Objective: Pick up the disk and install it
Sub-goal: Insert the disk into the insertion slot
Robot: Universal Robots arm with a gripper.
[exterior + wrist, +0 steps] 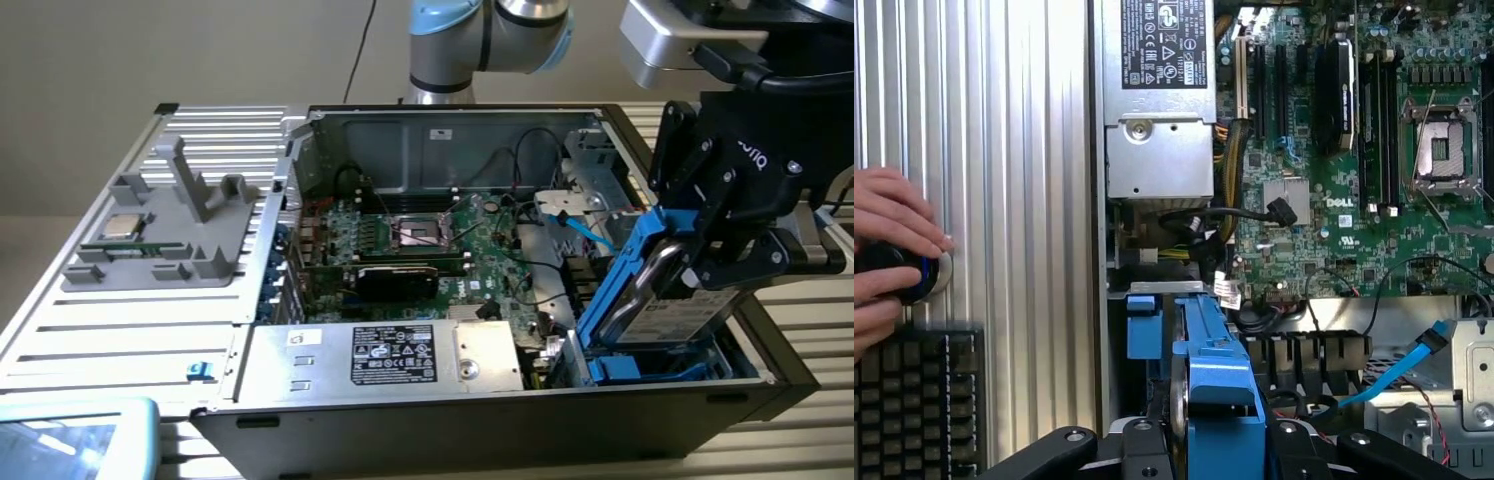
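Observation:
The disk point(663, 312) is a grey metal drive with a white label in a bright blue carrier frame. It stands on edge, slightly tilted, at the exterior view's right end of the open computer case point(441, 415). My gripper point(717, 262) is shut on its upper part, black fingers on both sides. The disk's lower end reaches the blue drive bay point(667, 368) in the case's corner. In the wrist view the blue-framed disk point(1209, 365) sits between my gripper's point(1214, 442) two black fingers, over the bay point(1142, 330).
A silver power supply point(400, 355) with a black-and-white label lies beside the bay, with the green motherboard point(441, 240) behind it. A blue cable point(587, 235) hangs close by. A grey fixture point(147, 240) stands outside the case. A person's hand point(889, 245) rests on a knob by a keyboard point(914, 400).

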